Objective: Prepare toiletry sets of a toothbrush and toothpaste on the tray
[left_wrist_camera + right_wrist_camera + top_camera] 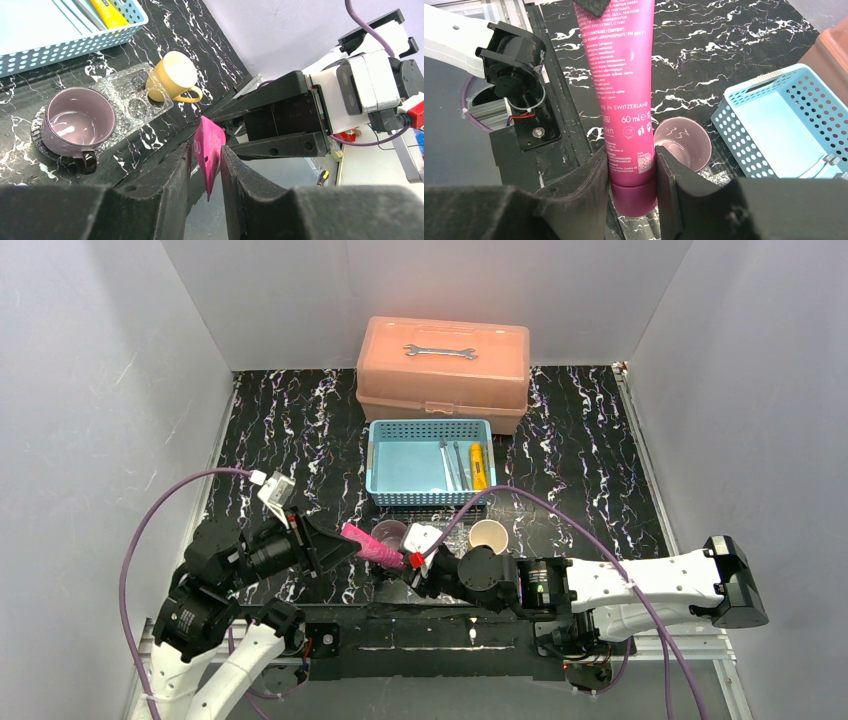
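Note:
The magenta toothpaste tube (372, 545) hangs in the air between both grippers, above the table's near edge. My left gripper (345, 537) is part open around its flat crimped end (210, 150). My right gripper (412, 562) is shut on its cap end (629, 165). The clear glittery tray (125, 90) lies just behind, with the purple mug (388, 534) at its left end and the yellow mug (488, 535) at its right end. The yellow toothpaste tube (478, 465) and the thin pale toothbrushes (450, 465) lie in the light-blue basket (390, 455).
A salmon-pink toolbox (443, 380) with a wrench (440, 351) on its lid stands at the back, right behind the basket. Grey walls close in the left, right and back. The black marbled tabletop (590, 460) shows on both sides of the basket.

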Tool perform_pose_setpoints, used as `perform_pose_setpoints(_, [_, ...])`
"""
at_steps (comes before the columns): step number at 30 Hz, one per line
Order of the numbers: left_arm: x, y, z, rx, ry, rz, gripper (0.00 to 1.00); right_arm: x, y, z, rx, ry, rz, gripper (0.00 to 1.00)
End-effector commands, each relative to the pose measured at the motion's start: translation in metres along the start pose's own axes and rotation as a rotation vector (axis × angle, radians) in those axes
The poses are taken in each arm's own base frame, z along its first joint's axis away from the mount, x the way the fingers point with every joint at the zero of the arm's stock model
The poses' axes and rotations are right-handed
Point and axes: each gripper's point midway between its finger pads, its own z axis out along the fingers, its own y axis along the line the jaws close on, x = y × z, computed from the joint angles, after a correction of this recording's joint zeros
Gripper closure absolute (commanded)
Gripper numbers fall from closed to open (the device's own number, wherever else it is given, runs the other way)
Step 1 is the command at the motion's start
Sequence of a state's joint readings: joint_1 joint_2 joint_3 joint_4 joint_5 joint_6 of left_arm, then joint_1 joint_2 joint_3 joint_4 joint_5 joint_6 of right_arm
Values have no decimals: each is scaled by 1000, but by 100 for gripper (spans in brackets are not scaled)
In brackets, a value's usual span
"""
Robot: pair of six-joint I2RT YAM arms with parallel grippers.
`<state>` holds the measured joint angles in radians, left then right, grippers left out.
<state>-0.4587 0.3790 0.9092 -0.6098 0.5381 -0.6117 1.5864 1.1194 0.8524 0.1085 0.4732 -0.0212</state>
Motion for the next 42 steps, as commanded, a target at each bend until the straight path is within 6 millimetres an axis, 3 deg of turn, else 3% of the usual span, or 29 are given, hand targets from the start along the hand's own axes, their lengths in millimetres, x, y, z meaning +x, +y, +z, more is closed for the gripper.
perform_pose_setpoints(1, [-3,1,2,-1,3,23,74,-14,0,2,19,-67,39,83])
perform_pose_setpoints(5, [-5,3,3,-14,-3,27,67,-12,0,1,21,-65,38,83])
perform_pose_setpoints(8, [-5,5,4,-21,-5,30,68,-10,0,1,21,-62,38,83])
perform_pose_setpoints(13, [-3,5,6,-17,12,21,82,-9,-2,0,34,-65,42,83])
perform_pose_setpoints(19, [1,5,7,-6,26,18,89,-11,-4,-2,40,-75,47,82])
perform_pose_setpoints(22, [3,3,8,12,38,18,100,-11,-3,-2,39,-75,47,81])
perform_pose_setpoints(42, [-2,-6,6,19,129,94,100,-18,-14,-22,50,-20,45,31])
